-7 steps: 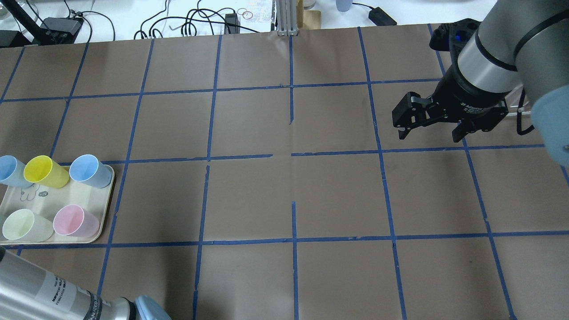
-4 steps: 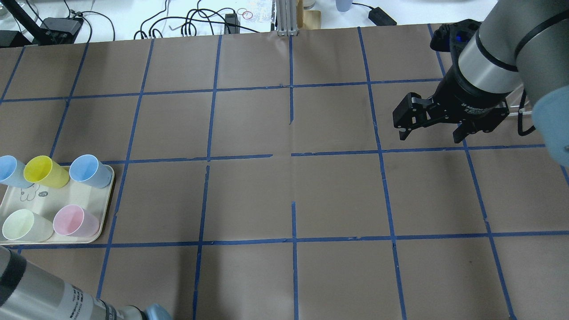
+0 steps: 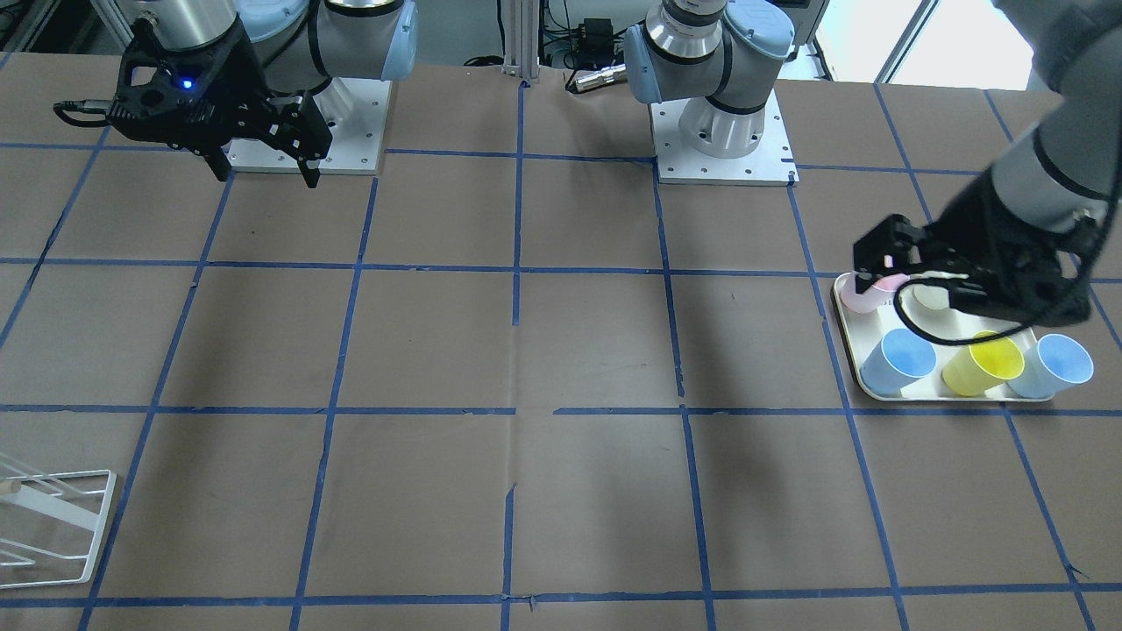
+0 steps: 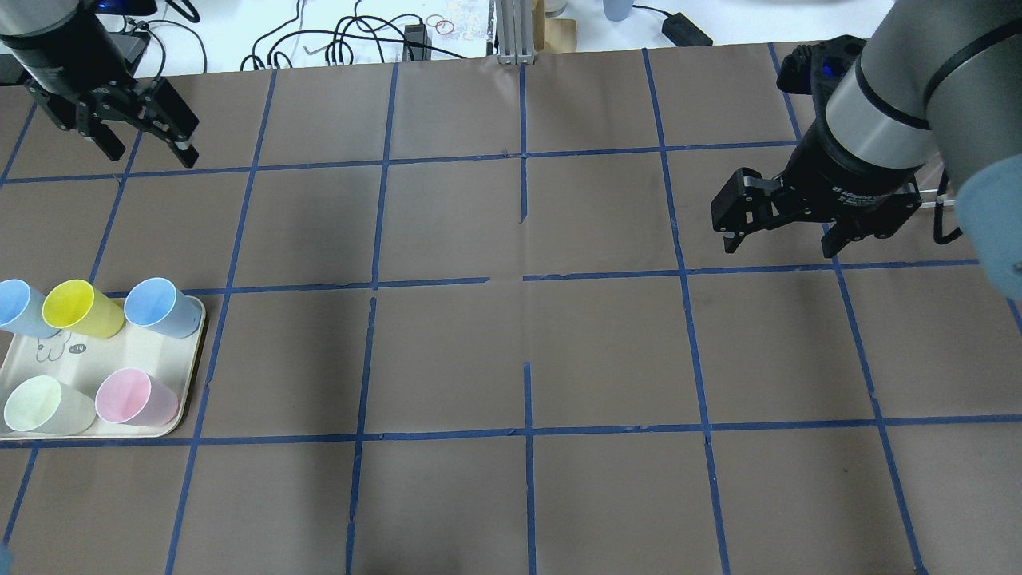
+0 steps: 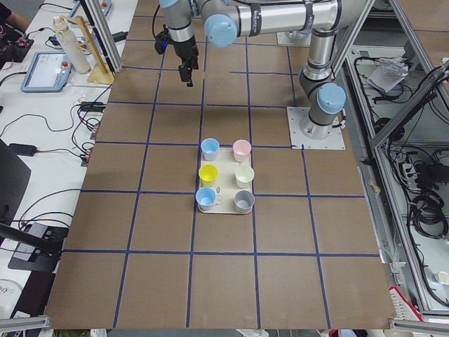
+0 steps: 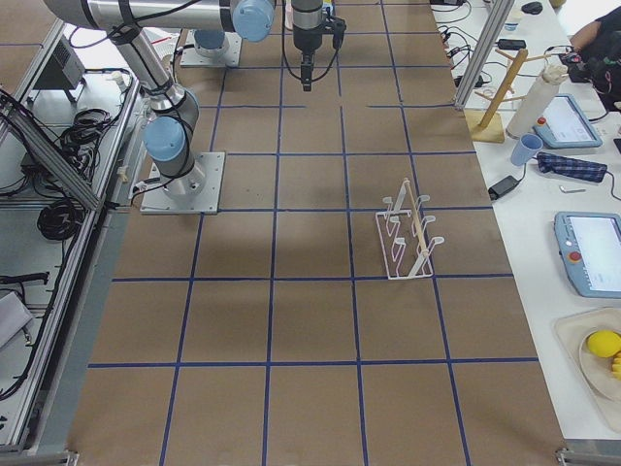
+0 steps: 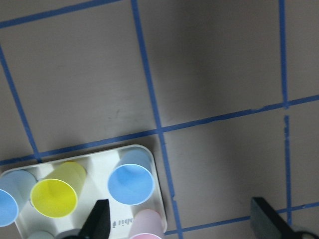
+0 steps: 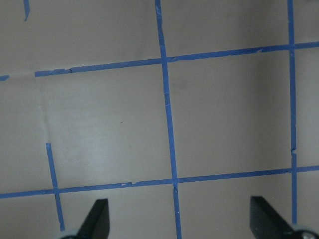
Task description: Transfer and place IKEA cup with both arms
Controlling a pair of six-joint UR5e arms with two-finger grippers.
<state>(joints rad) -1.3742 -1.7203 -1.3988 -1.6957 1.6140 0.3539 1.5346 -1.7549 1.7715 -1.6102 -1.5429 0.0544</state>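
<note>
The IKEA cup [image 4: 16, 307], pale light-blue, stands at the far-left back corner of a cream tray [image 4: 80, 363]. It also shows in the front view [image 3: 1056, 366], the left side view [image 5: 205, 198] and the left wrist view [image 7: 7, 206]. My left gripper [image 4: 154, 158] is open and empty, high above the table beyond the tray. In the front view the left gripper [image 3: 907, 294] overlaps the tray's rear cups. Its fingers [image 7: 99, 219] stand wide apart. My right gripper [image 4: 778, 249] is open and empty over bare table at the right, far from the cup.
On the tray are also a yellow cup [image 4: 76, 307], a deeper blue cup [image 4: 160, 307], a pink cup [image 4: 132, 397], a pale green cup [image 4: 40, 405] and a grey cup [image 5: 243, 201]. A white wire rack [image 3: 53, 526] stands at the table's right end. Cables [image 4: 343, 40] lie past the far edge.
The left arm has left the overhead view's bottom-left corner, and its open gripper now shows at the top left. The right gripper has barely shifted. The cups have not moved.
</note>
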